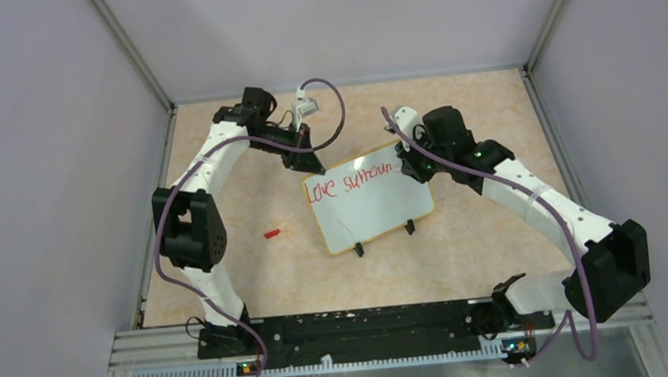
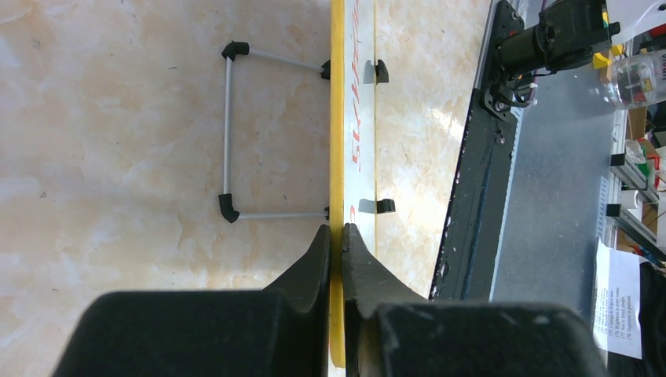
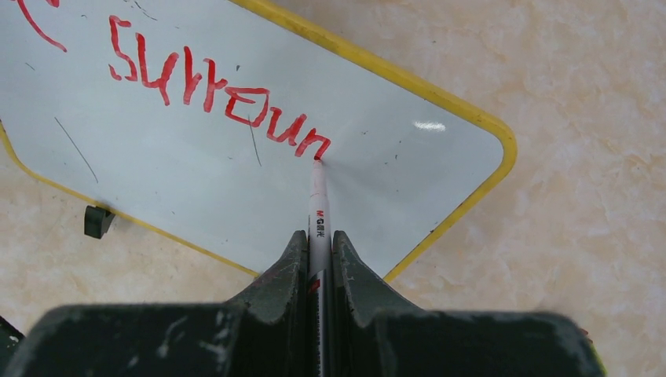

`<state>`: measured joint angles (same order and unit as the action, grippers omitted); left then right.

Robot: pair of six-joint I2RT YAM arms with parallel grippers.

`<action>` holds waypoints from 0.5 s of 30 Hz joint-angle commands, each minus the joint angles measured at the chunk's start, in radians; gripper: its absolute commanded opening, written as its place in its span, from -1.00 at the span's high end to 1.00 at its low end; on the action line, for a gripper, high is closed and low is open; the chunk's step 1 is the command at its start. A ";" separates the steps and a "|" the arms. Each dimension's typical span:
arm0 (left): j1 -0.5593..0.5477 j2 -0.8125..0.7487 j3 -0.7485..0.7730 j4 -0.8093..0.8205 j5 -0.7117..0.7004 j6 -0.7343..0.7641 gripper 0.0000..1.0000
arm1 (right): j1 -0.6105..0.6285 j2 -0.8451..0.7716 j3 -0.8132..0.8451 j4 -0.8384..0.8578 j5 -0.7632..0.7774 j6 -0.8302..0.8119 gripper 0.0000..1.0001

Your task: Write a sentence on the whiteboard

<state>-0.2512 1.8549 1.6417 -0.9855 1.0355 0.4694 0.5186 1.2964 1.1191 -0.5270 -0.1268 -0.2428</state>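
Note:
The whiteboard (image 1: 378, 207) stands tilted on two black clip feet at the middle of the table, its rim yellow (image 3: 487, 126). Red writing, the sentence (image 1: 353, 182), runs along its top and reads "Love surroun" (image 3: 220, 90). My left gripper (image 1: 310, 165) is shut on the board's upper left edge; in the left wrist view the yellow rim (image 2: 337, 141) sits pinched between the fingertips (image 2: 336, 236). My right gripper (image 1: 409, 165) is shut on a white marker (image 3: 318, 216), whose red tip touches the board at the end of the last letter.
A small red cap (image 1: 271, 233) lies on the beige table left of the board. A wire stand (image 2: 229, 129) props the board from behind. The black rail (image 1: 361, 327) with both arm bases runs along the near edge. Grey walls enclose the table on three sides.

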 commanded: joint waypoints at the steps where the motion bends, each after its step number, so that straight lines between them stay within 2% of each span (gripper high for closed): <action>1: -0.017 -0.018 -0.014 0.007 -0.012 0.011 1.00 | -0.014 -0.037 0.037 -0.004 -0.006 0.002 1.00; 15: -0.017 -0.017 -0.017 0.008 -0.011 0.012 1.00 | -0.033 -0.039 0.073 -0.005 0.033 0.003 1.00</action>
<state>-0.2512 1.8549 1.6417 -0.9882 1.0393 0.4694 0.4988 1.2762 1.1332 -0.5549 -0.1173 -0.2428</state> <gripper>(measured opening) 0.070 0.084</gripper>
